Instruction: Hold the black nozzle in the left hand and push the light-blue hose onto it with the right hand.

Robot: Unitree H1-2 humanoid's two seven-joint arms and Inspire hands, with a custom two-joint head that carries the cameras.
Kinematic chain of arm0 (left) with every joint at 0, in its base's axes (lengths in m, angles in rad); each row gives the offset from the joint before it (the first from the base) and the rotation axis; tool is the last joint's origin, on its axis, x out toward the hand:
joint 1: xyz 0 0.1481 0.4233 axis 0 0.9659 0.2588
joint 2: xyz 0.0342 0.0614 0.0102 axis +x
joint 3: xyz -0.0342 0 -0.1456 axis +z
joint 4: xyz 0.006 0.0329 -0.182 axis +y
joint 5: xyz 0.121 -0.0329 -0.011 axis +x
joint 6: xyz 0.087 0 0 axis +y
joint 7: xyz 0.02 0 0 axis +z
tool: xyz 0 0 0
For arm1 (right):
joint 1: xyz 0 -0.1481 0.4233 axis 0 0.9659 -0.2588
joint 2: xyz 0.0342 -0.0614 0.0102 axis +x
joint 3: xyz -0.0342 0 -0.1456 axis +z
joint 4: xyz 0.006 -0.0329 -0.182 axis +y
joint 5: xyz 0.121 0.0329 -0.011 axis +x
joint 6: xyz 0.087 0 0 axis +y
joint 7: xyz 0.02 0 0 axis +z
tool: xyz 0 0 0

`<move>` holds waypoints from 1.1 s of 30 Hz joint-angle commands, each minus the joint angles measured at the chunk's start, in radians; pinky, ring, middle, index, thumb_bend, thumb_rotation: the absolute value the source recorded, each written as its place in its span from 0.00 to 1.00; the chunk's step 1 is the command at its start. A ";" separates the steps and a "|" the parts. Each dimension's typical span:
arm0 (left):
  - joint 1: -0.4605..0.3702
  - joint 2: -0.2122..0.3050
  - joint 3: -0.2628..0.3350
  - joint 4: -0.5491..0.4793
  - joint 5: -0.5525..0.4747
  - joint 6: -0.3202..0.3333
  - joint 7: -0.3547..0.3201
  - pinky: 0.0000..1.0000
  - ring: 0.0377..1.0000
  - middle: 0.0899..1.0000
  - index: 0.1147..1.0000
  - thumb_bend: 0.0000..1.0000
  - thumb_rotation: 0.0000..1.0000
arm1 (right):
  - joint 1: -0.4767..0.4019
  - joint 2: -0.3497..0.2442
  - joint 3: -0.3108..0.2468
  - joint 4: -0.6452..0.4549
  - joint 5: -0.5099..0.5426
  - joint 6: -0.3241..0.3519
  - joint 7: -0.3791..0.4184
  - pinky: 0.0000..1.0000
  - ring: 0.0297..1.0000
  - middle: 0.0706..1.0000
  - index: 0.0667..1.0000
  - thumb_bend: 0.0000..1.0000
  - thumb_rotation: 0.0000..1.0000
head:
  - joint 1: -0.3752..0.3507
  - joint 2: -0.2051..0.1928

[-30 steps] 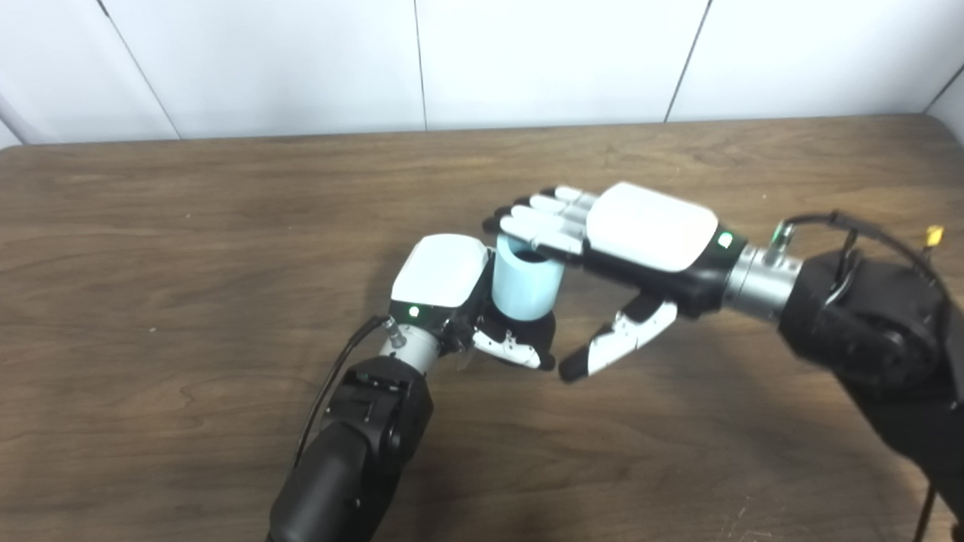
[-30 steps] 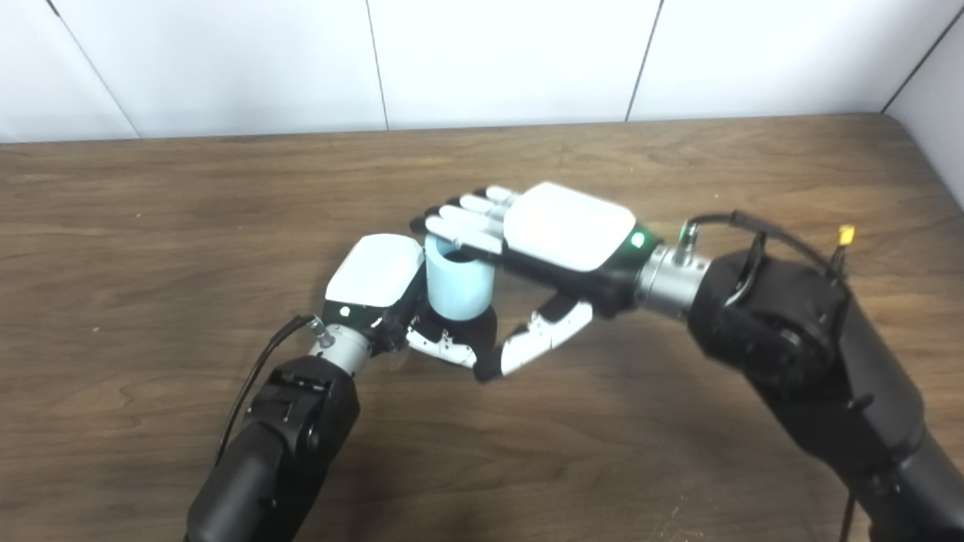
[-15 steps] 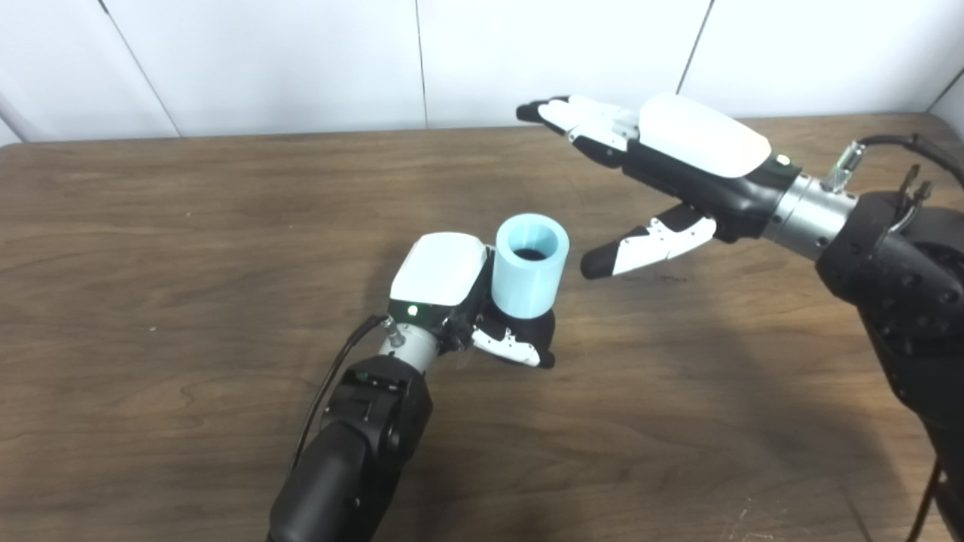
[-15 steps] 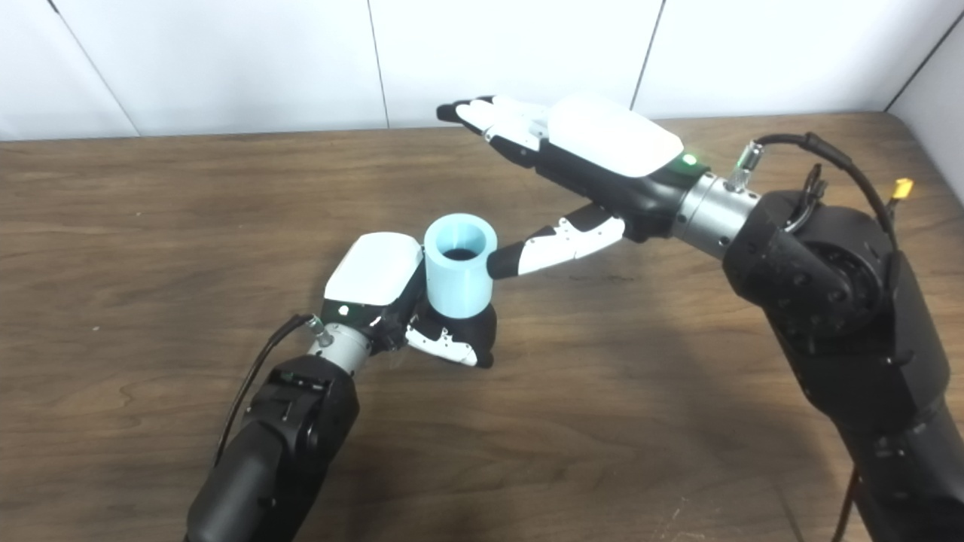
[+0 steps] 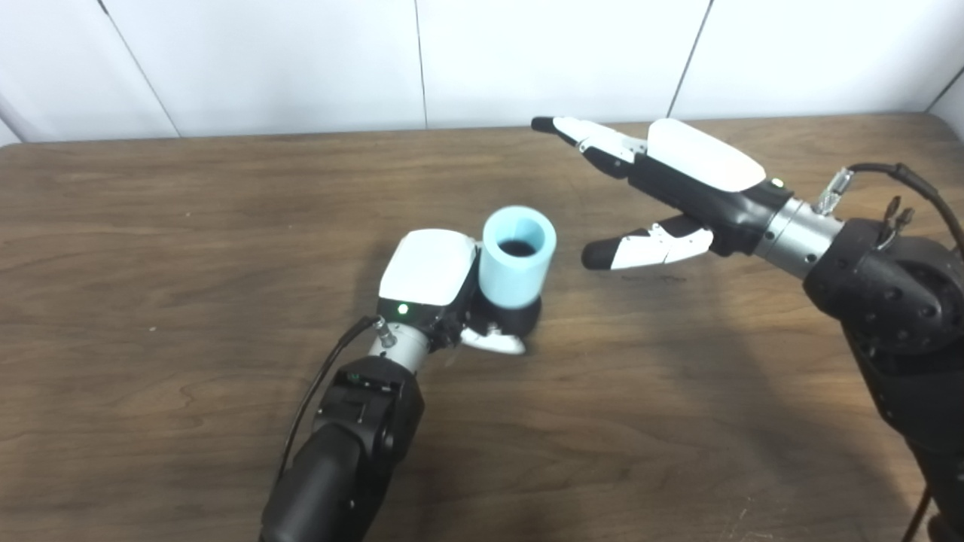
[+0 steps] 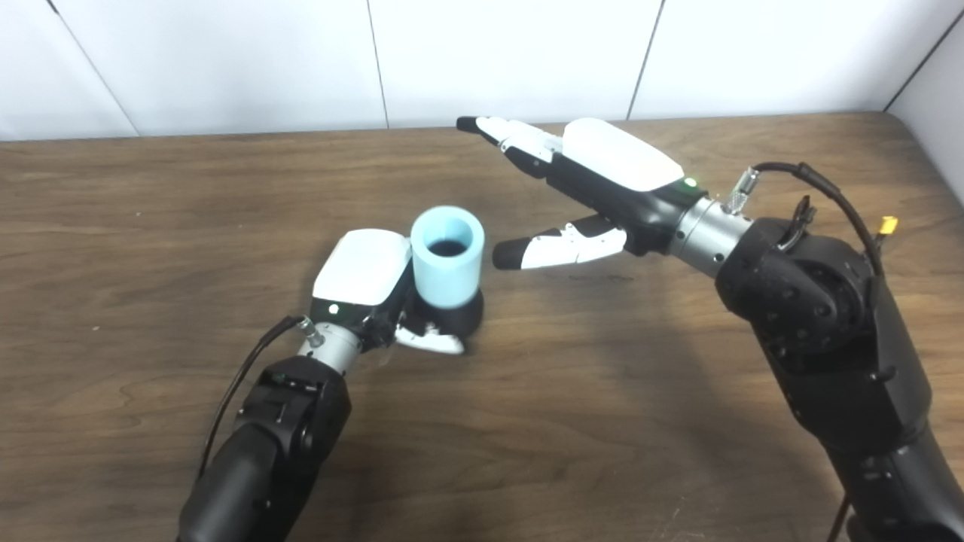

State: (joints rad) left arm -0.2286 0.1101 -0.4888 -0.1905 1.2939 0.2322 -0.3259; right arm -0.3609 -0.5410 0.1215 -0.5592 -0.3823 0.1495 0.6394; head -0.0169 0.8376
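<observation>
The light-blue hose (image 5: 517, 257) is seen pushed down onto the black nozzle (image 5: 520, 319), which is gripped by the left hand (image 5: 444, 290) near the worktop's (image 5: 151, 226) middle, while the right hand (image 5: 678, 181) is held open and empty, so little seems left.

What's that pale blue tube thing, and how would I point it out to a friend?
Start at the wooden table and find the left hand near its middle. The hose stands upright in that hand on a black nozzle. It is the only light-blue thing, a short open-topped cylinder, clear of the open right hand.
</observation>
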 commanded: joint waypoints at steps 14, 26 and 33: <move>-0.042 0.018 0.073 -0.044 0.004 0.009 -0.063 0.97 0.96 1.00 1.00 1.00 0.47 | -0.005 -0.005 -0.011 -0.022 -0.017 0.010 -0.034 0.87 0.96 0.98 0.98 0.62 1.00 | 0.014 0.001; 0.013 0.050 0.296 -0.075 -0.258 -0.023 0.081 0.86 0.90 0.95 1.00 1.00 0.52 | 0.058 0.063 -0.034 0.051 0.019 0.048 -0.106 0.84 0.93 0.97 0.98 0.58 1.00 | 0.040 -0.006; 0.105 0.013 0.442 -0.099 -0.594 -0.115 0.229 0.65 0.79 0.85 0.90 0.83 0.45 | 0.140 0.175 -0.065 0.130 0.049 0.083 -0.211 0.83 0.92 0.98 1.00 0.58 1.00 | 0.031 -0.007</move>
State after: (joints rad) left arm -0.1028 0.1363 -0.0566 -0.2486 0.7486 0.1649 -0.1503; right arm -0.2058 -0.3748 0.0755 -0.4247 -0.3540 0.2305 0.4710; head 0.0138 0.8299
